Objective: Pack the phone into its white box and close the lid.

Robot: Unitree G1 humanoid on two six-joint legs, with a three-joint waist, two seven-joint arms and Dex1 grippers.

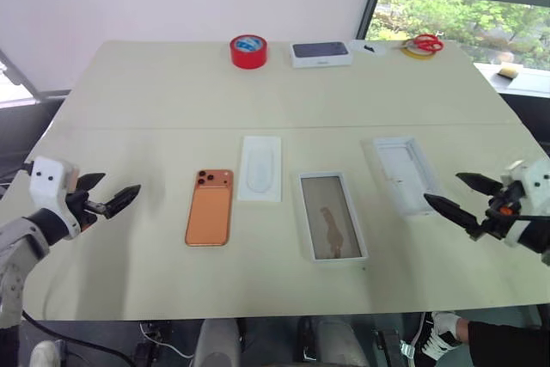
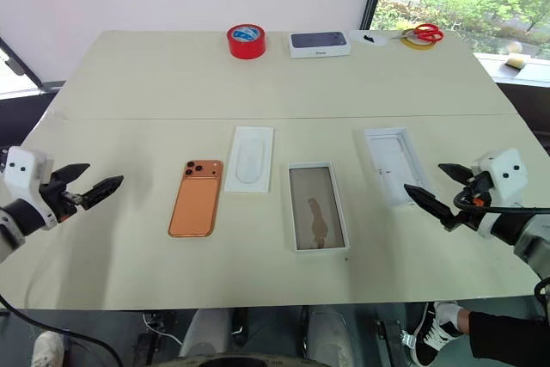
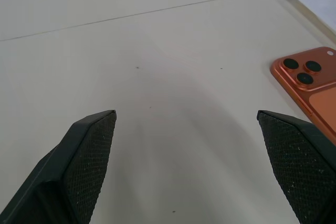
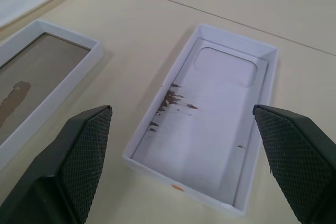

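Two open claws wait at the sides of the table (image 1: pixel 172 83), neither holding anything. In the head views the left gripper (image 1: pixel 121 181) hovers with its fingers spread, pointing inward at the phone (image 1: pixel 209 207). The phone lies flat, back up, just inboard of that claw. Its long axis runs away from the robot, with the camera cluster at the far end. The left arm is clearly the nearer one for the pick. A flat white insert (image 1: pixel 259 168) lies just right of the phone. Next toward the right comes what I take to be the white box (image 1: pixel 331 212), empty, with a brownish floor. Further right is what I take to be the lid (image 1: pixel 402 174), upturned, near the right gripper (image 1: pixel 442 186), whose fingers are also spread. The left wrist view looks between parted fingers at bare table, the phone's camera corner cut off at the frame edge. The right wrist view looks into the upturned lid, which has a camera-shaped recess. Its printed top faces down and is hidden, and the box beside it is cropped.
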